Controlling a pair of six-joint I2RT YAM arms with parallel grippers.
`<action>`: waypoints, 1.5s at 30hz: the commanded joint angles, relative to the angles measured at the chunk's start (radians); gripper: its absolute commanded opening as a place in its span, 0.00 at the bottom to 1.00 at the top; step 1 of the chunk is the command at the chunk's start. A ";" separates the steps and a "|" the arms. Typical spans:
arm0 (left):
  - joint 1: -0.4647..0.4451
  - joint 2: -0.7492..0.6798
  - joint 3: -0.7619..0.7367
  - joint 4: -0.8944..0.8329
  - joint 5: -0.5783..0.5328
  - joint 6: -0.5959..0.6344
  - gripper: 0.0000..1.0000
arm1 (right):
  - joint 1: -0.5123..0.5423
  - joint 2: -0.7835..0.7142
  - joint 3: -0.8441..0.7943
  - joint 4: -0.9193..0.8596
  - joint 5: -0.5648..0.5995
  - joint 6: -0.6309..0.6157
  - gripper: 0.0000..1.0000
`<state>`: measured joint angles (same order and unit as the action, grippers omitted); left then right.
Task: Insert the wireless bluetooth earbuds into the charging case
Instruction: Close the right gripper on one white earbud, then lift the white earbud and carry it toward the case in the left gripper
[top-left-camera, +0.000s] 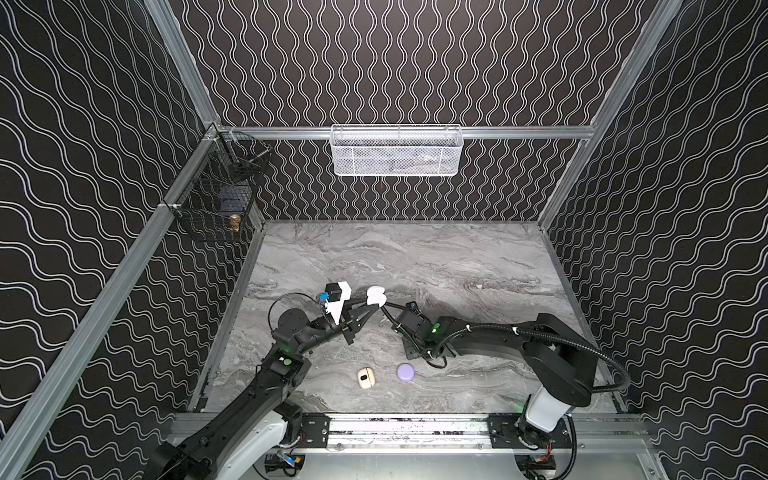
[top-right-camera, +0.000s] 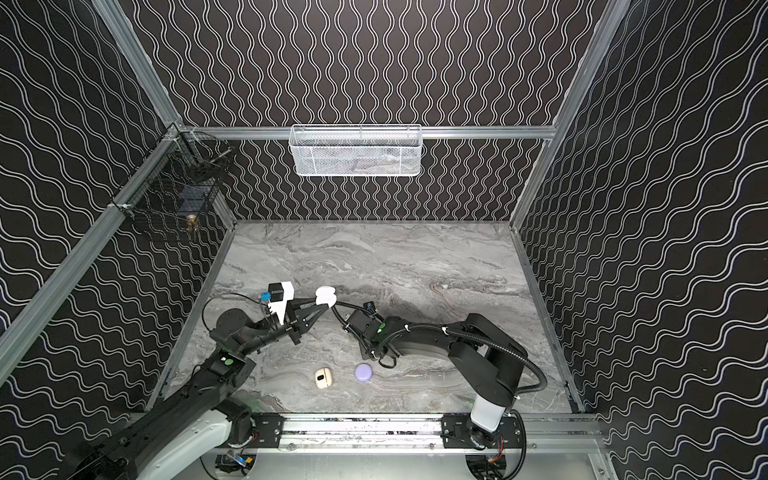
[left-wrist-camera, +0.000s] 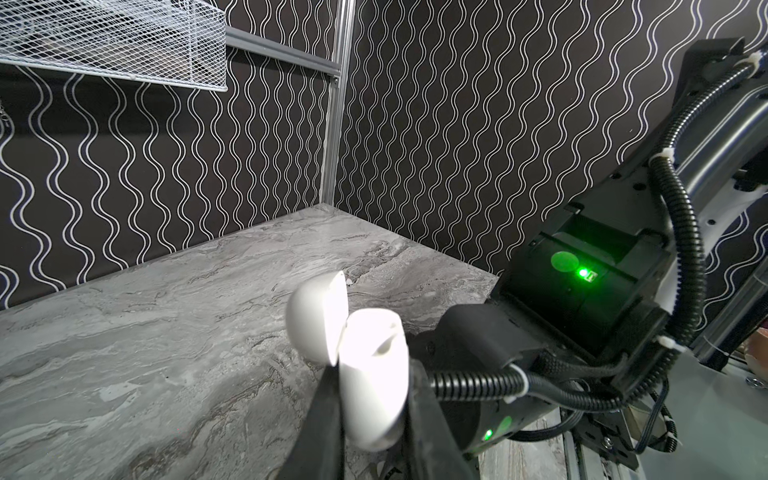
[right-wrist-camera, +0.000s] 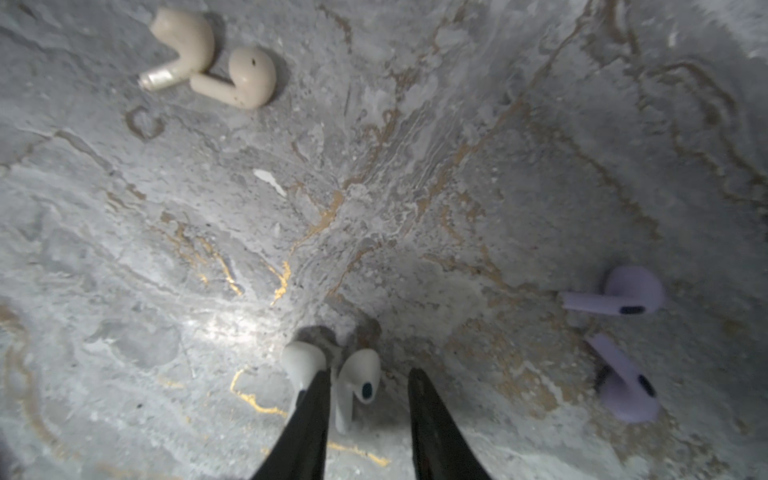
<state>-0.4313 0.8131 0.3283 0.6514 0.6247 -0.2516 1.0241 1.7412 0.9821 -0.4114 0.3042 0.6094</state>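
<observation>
Earbuds (right-wrist-camera: 358, 386) lie loose on the marble table (right-wrist-camera: 374, 187), six in all. The nearest, white, sits between the parted fingers of the right gripper (right-wrist-camera: 370, 374), close against one finger with a clear gap to the other (so nothing is gripped). Its white twin (right-wrist-camera: 302, 360) lies just outside that finger, stem hidden behind it. The cream pair (right-wrist-camera: 245, 77) and the lilac pair (right-wrist-camera: 625, 296) lie well apart, on opposite sides of the gripper. In both top views all six are hidden beneath the right arm (top-left-camera: 490, 336) or too small to make out.

The left gripper (left-wrist-camera: 374, 363) is clenched on the white charging case (left-wrist-camera: 374, 399), whose lid (left-wrist-camera: 318, 316) stands open. Glare washes out its wells, so their contents cannot be told.

In a top view a cream case (top-left-camera: 365, 378) lies at 6 o'clock from the held one, and a lilac case (top-left-camera: 405, 372) at 3 o'clock from the cream. Both look shut, and the cream case's black mark is too small to read.

At the table's 12 o'clock a white mesh basket (top-left-camera: 397, 150) hangs on the back rail, its pale contents blurred by the mesh. At 10 o'clock a black wire basket (top-left-camera: 216, 195) holds a dark block and something brass-coloured.
</observation>
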 joint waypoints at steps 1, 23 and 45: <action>0.000 -0.002 0.007 0.008 0.012 0.020 0.00 | -0.001 0.012 0.008 0.000 -0.001 -0.003 0.35; 0.001 -0.011 0.005 0.010 0.014 0.018 0.00 | -0.019 0.017 -0.034 0.060 -0.030 0.011 0.24; -0.001 -0.009 -0.216 0.465 0.036 0.065 0.00 | -0.018 -0.441 -0.221 0.278 -0.021 0.077 0.13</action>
<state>-0.4324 0.7963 0.0879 1.0027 0.6086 -0.2218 1.0050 1.3815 0.7876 -0.2123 0.2565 0.6697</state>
